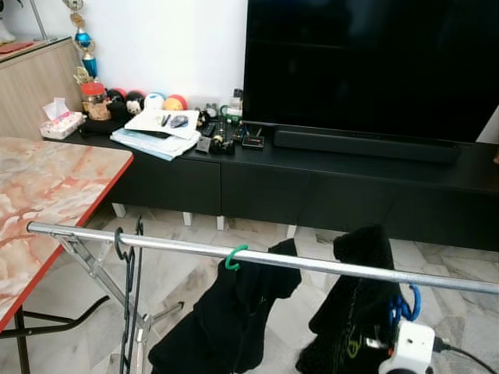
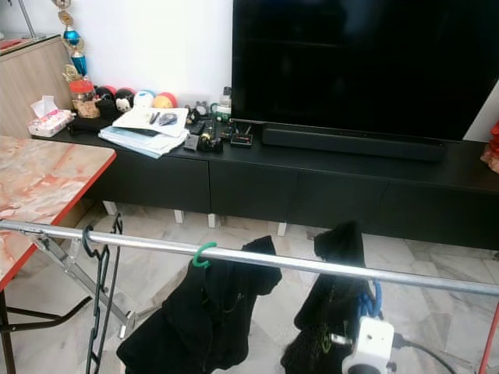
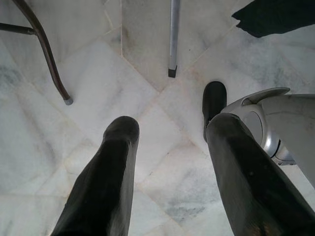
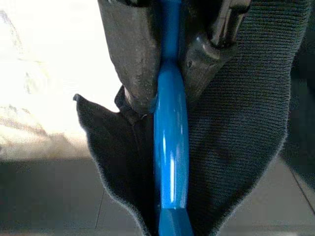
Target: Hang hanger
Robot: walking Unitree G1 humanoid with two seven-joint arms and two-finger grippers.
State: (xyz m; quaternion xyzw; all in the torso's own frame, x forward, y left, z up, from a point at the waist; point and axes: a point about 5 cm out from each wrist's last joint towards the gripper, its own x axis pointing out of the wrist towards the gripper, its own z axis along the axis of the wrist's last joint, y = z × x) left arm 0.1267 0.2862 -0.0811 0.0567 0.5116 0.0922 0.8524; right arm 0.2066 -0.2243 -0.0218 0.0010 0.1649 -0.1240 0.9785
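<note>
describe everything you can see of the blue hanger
The blue hanger looks like smooth, glossy plastic with a rounded bar. The right gripper is shut on it, one black finger on each side. A dark knitted garment hangs on it and drapes around it. In the head views its blue hook sits just below the silver rail, not yet hooked over it.

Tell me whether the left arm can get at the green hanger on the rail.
Probably yes: the left gripper hangs open over the floor, holding nothing, and the green hanger hooks on the rail with free space around.
</note>
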